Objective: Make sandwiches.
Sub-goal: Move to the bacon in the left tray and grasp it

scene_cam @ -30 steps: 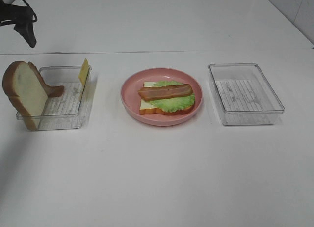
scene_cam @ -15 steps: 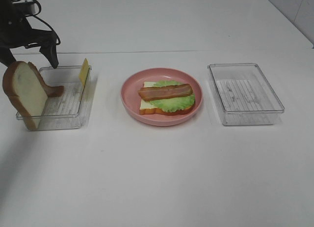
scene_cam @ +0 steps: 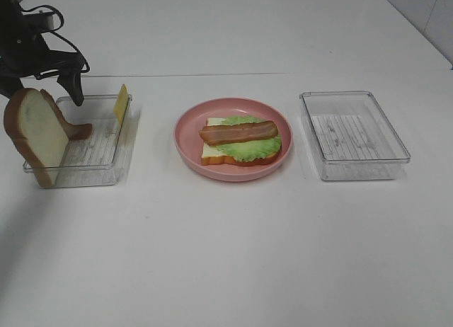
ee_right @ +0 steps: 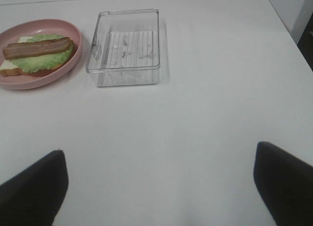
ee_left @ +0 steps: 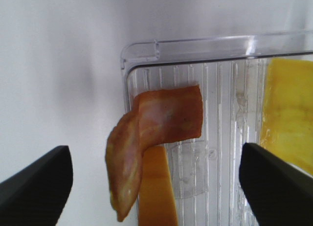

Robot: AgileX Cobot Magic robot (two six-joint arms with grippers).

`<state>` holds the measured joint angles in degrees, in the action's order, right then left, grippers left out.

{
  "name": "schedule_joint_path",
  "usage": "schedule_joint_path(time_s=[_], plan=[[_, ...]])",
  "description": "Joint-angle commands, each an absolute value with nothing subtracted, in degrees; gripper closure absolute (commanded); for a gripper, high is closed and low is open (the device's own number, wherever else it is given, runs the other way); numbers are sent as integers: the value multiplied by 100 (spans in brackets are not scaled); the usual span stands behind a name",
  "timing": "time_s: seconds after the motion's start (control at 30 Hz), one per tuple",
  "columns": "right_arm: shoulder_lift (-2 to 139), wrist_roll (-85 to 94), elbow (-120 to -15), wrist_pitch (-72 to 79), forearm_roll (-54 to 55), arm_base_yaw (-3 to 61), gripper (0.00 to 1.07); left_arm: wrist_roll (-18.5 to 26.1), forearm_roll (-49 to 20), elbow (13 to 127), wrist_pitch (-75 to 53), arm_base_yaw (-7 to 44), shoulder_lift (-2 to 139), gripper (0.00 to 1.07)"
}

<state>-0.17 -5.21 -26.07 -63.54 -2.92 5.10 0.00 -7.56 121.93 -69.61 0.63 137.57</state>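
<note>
A half-built sandwich lies on the pink plate (scene_cam: pixel 185 148): a bread slice (scene_cam: pixel 210 153), a lettuce leaf (scene_cam: pixel 249 148) and a bacon strip (scene_cam: pixel 238 132) on top. The left clear tray (scene_cam: pixel 99 173) holds another bread slice (scene_cam: pixel 35 132) leaning upright on its left wall, a curled bacon strip (ee_left: pixel 161 119) and a yellow cheese slice (scene_cam: pixel 122 102) standing against its right wall. My left gripper (scene_cam: pixel 40 88) hovers open above that tray's far end, and its fingers (ee_left: pixel 34 187) straddle the bacon without touching it. My right gripper (ee_right: pixel 159 182) is open over bare table and does not show in the high view.
An empty clear tray (scene_cam: pixel 352 134) stands right of the plate; the right wrist view also shows this tray (ee_right: pixel 124 45) and the plate (ee_right: pixel 73 59). The white table's far edge runs behind the trays. A black cable trails from the left arm.
The left arm came in from the upper left corner and lowered over the far end of the left tray. Food, plate and trays have not moved.
</note>
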Motion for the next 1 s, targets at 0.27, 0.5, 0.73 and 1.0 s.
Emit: schedule_joint_path(time_s=[0.27, 0.5, 0.73, 1.0], plan=[[-206, -487, -2595, -6303, -309, 498, 11, -57, -831, 12210, -7156, 74, 13774, 54], [-206, -487, -2595, -6303, -309, 498, 11, -52, -831, 12210, -7162, 74, 13774, 54], [-206, -487, -2595, -6303, -309, 498, 11, -57, -848, 12210, -7116, 74, 13774, 56], [-206, -487, -2595, -6303, -309, 498, 11, -52, -848, 12210, -6973, 74, 13774, 99]])
